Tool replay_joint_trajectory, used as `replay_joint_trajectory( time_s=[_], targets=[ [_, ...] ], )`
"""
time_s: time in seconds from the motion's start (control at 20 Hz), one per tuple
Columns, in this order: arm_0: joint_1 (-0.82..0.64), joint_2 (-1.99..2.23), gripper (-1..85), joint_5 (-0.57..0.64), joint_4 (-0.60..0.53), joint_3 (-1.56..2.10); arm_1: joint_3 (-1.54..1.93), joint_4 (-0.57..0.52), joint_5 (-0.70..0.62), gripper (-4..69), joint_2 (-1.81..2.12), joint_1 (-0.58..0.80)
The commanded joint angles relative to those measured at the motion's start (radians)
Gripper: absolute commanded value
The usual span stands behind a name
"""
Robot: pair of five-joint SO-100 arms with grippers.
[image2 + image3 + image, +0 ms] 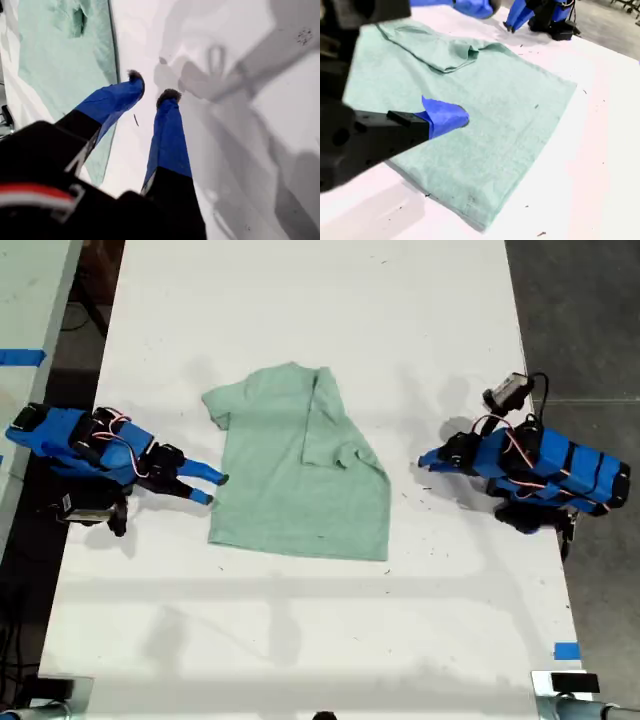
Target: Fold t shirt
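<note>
The t shirt [300, 490] lies flat mid-table [300, 300] between the arms, one side already folded inward. My first gripper [428, 462], fingers apart, hovers over bare table near the shirt; my second gripper [207, 487], fingers also apart, sits at the opposite edge. We risk pinching one layer and dragging the folded sleeve open. Nothing blocks us; blue tape [566, 650] lies well clear

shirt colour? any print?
Pale mint green t shirt, plain, no print visible. Clearest in the exterior view.
</note>
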Motion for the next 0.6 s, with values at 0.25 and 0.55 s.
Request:
replay_joint_trajectory(
  time_s=[0.25, 0.55],
  targets=[
    [-0.385, -0.333, 17.3, 0.311, 0.107, -0.476, 0.049, 0.003, -0.02, 9.3, 0.014, 0.005],
    [-0.657, -1.062, 8.1, 0.563, 0.285, -1.081, 0.049, 0.003, -0.02, 9.3, 0.014, 0.005]
  ],
)
